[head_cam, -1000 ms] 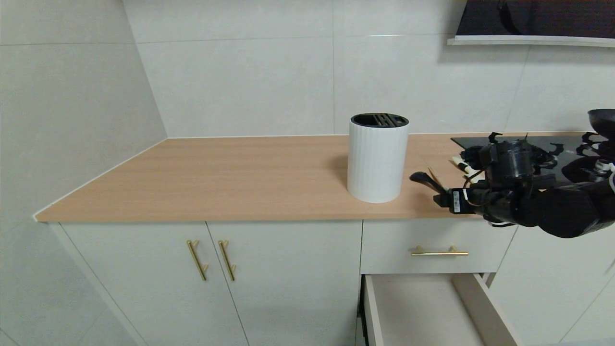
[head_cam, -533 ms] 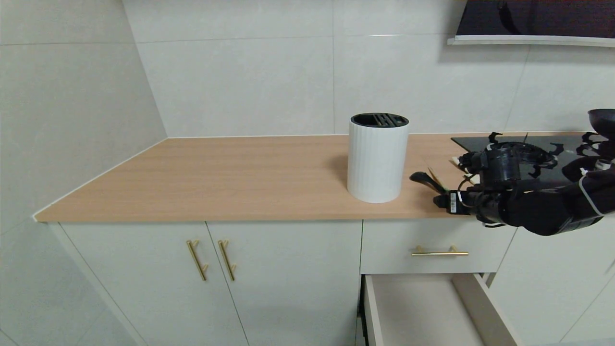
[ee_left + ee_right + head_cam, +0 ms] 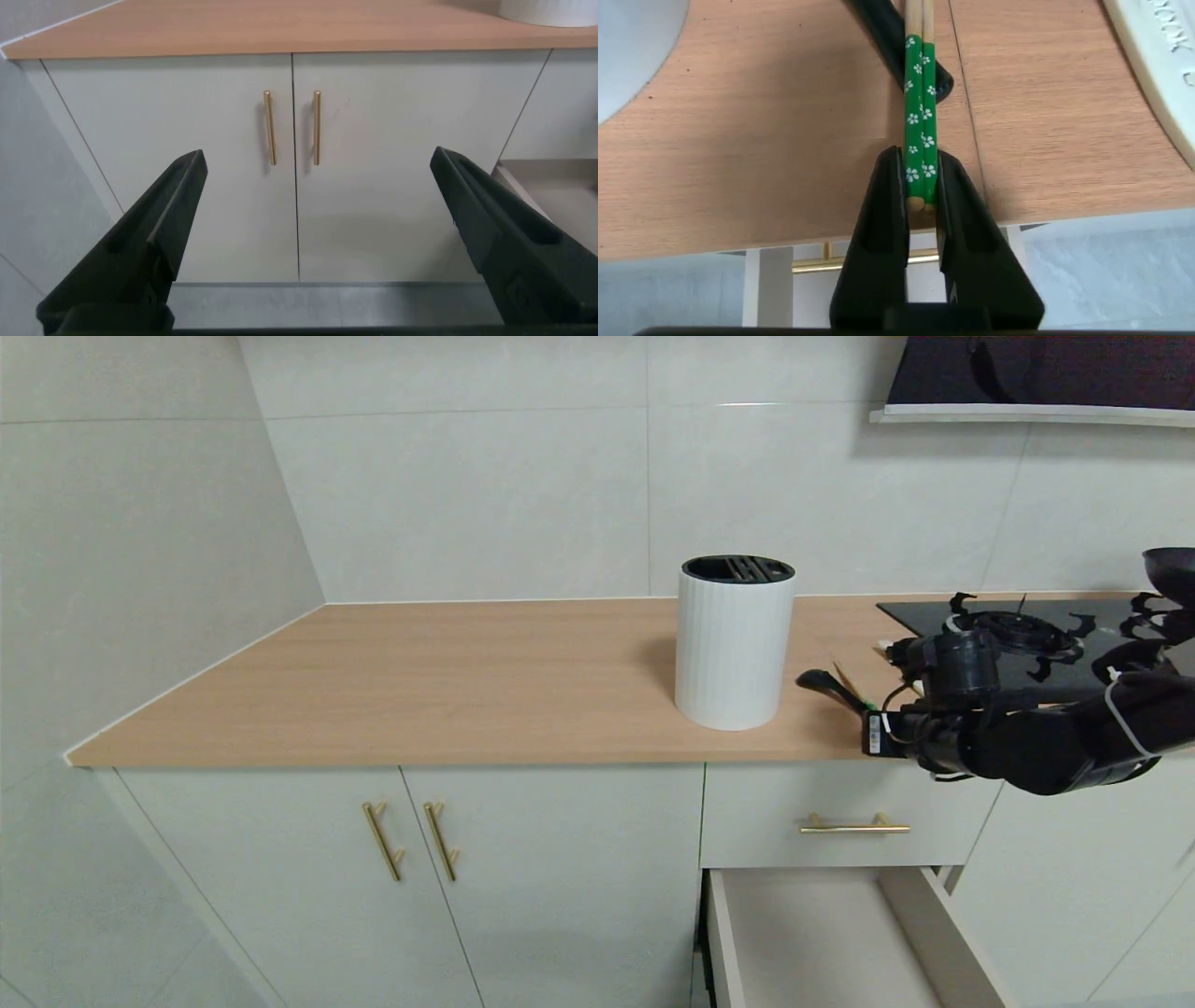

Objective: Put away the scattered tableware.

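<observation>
My right gripper (image 3: 921, 177) is shut on the ends of a pair of chopsticks (image 3: 920, 112) with green flowered ends, which lie flat on the wooden counter (image 3: 467, 681). In the head view the right gripper (image 3: 873, 733) sits at the counter's front edge, right of the white ribbed utensil holder (image 3: 734, 644). A black utensil handle (image 3: 896, 42) lies beside the chopsticks (image 3: 848, 686), on the holder's side. My left gripper (image 3: 318, 173) is open, low in front of the cabinet doors (image 3: 374, 187).
An open drawer (image 3: 822, 933) juts out below the right gripper, under a shut drawer with a gold handle (image 3: 854, 824). A black hob (image 3: 1018, 625) lies at the counter's right. A white object (image 3: 1158, 56) sits close beside the chopsticks. The counter's left half is bare.
My right arm has sunk lower and its wrist has turned, while the gripper stays at the counter's front edge on the chopsticks.
</observation>
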